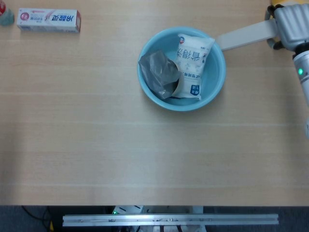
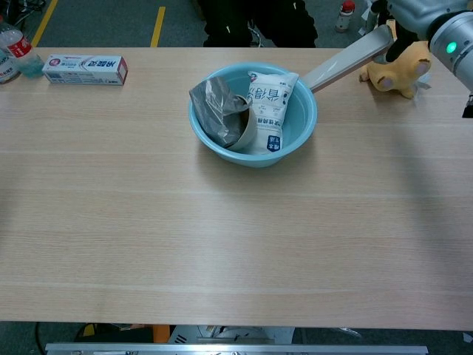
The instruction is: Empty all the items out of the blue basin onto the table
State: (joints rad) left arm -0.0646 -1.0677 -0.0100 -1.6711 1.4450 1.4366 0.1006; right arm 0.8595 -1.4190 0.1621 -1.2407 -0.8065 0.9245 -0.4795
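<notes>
Blue basin (image 1: 218,77) sits mid-table, white pouch (image 1: 191,65) and grey bag (image 1: 159,73) still inside; right hand (image 1: 291,24) is seen at the far-right edge, fingers visible, so a one-sided grab risks the basin being skidded or flipped.

Robot lab or test workspace, pale wood-grain laminate table (image 2: 222,244), aluminium extrusion rail (image 1: 169,220) along its near edge, grey floor with yellow tape line (image 2: 160,18) beyond, cables underneath
</notes>
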